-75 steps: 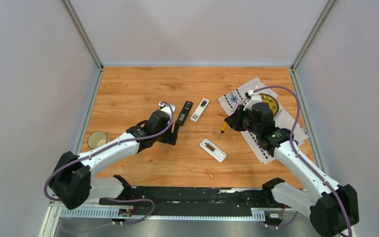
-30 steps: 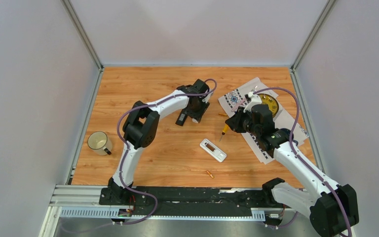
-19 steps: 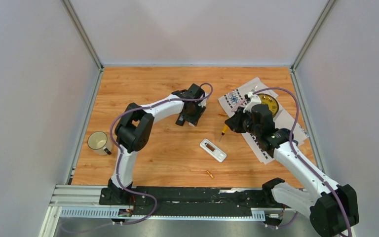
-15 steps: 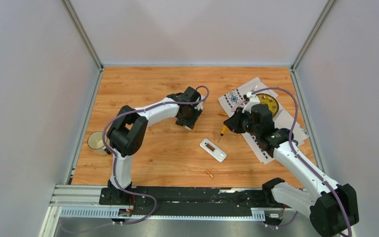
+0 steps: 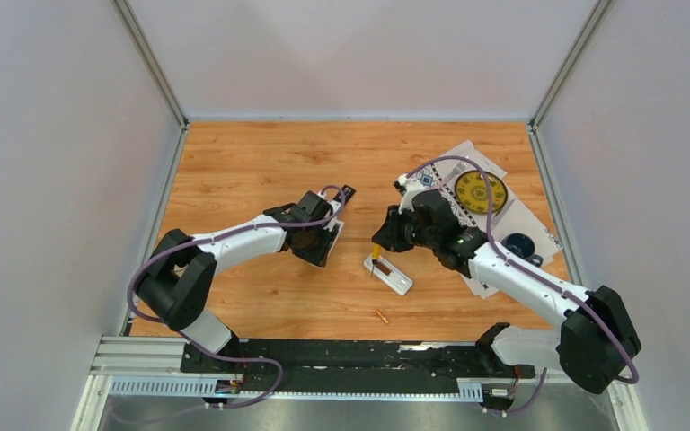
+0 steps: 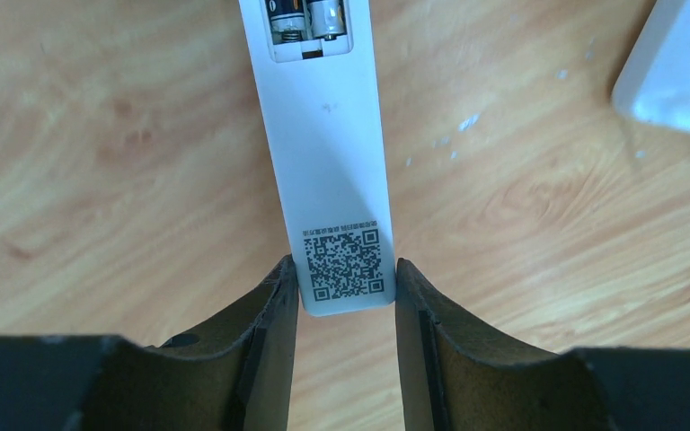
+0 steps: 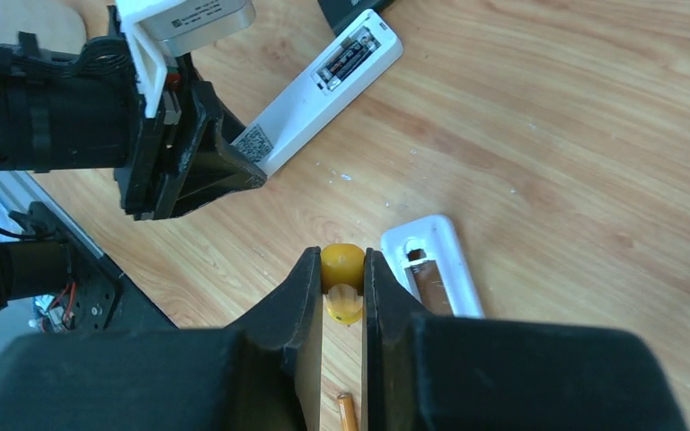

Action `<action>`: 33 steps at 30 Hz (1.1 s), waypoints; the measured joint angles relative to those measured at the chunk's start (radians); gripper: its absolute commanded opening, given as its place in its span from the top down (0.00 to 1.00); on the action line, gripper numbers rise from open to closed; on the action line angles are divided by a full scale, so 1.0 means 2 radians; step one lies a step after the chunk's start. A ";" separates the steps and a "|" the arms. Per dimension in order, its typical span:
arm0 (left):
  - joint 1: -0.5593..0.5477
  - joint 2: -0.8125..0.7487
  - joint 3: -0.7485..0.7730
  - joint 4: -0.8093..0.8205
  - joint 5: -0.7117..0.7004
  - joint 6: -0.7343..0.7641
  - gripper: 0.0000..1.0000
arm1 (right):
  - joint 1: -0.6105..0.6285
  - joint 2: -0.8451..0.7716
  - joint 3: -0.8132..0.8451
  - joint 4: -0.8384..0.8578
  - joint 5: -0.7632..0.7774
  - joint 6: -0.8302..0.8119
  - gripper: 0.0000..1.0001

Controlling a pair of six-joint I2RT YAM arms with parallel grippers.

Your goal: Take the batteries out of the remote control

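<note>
Pale, knotty wood grain covers the tabletop (image 5: 252,162), where a slim white plastic remote (image 6: 328,153) lies flat on its face, a square printed code on its smooth back. The left hand (image 6: 344,301) is clamped on the rounded near end, one dark, curved finger pressed against each long edge. At the remote's far end the cover is off, and two batteries (image 6: 310,16), glossy little cylinders, one dark and one silvery, sit side by side in the rectangular bay. The right hand (image 7: 340,269) is clenched on the rounded, yellow, rubbery handle of a screwdriver (image 7: 345,305), held just beside a second remote (image 7: 449,242). This one is a white rounded shell lying well apart from the first, and its open bay shows a brownish metal strip. A loose battery (image 7: 348,411), thin and orange-gold, lies on the wood nearer the arm bases. A matte black remote (image 5: 342,193) rests beyond the left hand. Off to the right, a patterned cloth (image 5: 431,175) carries a round yellow disc (image 5: 481,191).
</note>
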 measured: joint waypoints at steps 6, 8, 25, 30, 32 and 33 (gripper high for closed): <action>0.000 -0.060 -0.070 0.011 0.000 -0.021 0.92 | 0.041 0.037 0.009 -0.001 0.046 -0.002 1.00; 0.000 -0.073 -0.084 0.014 0.000 -0.026 0.92 | 0.047 0.050 0.010 -0.005 0.069 -0.005 1.00; -0.007 -0.093 -0.113 0.024 -0.001 -0.042 0.92 | 0.063 0.069 0.036 -0.074 0.313 -0.027 1.00; -0.033 -0.085 -0.105 0.026 -0.002 -0.047 0.92 | 0.048 0.071 0.037 -0.094 0.355 -0.022 1.00; -0.050 -0.073 -0.094 0.028 -0.003 -0.048 0.92 | 0.030 0.067 0.036 -0.101 0.357 -0.019 1.00; -0.057 -0.068 -0.089 0.028 -0.003 -0.048 0.92 | 0.021 0.063 0.034 -0.103 0.357 -0.017 1.00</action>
